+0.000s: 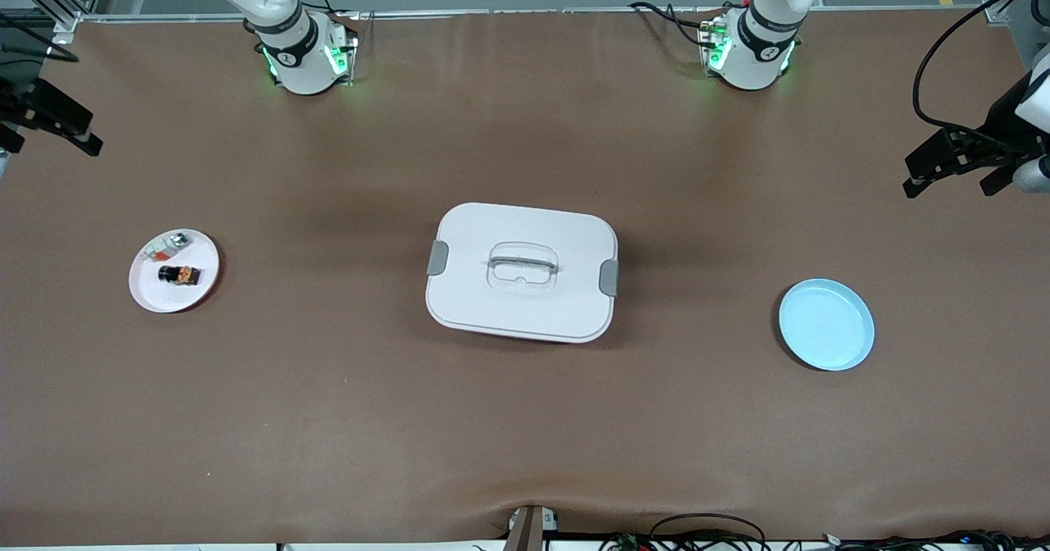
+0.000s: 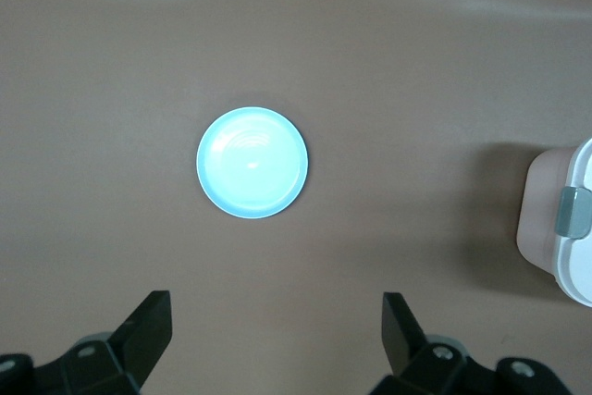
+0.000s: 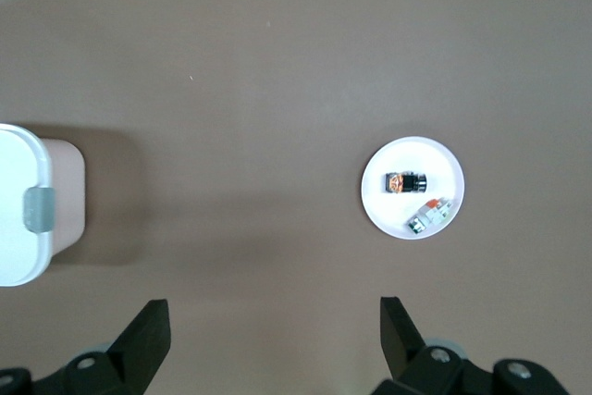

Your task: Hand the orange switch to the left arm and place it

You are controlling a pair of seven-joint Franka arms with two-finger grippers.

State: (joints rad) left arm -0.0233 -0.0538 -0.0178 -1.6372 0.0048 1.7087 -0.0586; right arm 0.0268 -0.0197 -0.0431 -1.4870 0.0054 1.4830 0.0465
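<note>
The orange switch [image 1: 180,274] [image 3: 405,181], a tiny black cylinder with an orange face, lies on a small white plate [image 1: 152,293] [image 3: 384,210] toward the right arm's end of the table. The big white box [image 1: 522,272] with grey clips stands in the table's middle; its edge shows in both wrist views [image 2: 569,219] [image 3: 23,205]. My right gripper [image 1: 82,137] [image 3: 275,321] hangs high over the table's edge at the right arm's end, open and empty. My left gripper [image 1: 947,178] [image 2: 276,321] hangs high over the left arm's end, open and empty.
A silvery-white small part [image 1: 171,244] [image 3: 430,215] shares the white plate with the switch. A light blue plate [image 1: 826,324] [image 2: 252,162] sits toward the left arm's end, with nothing on it. Cables run along the table's front edge.
</note>
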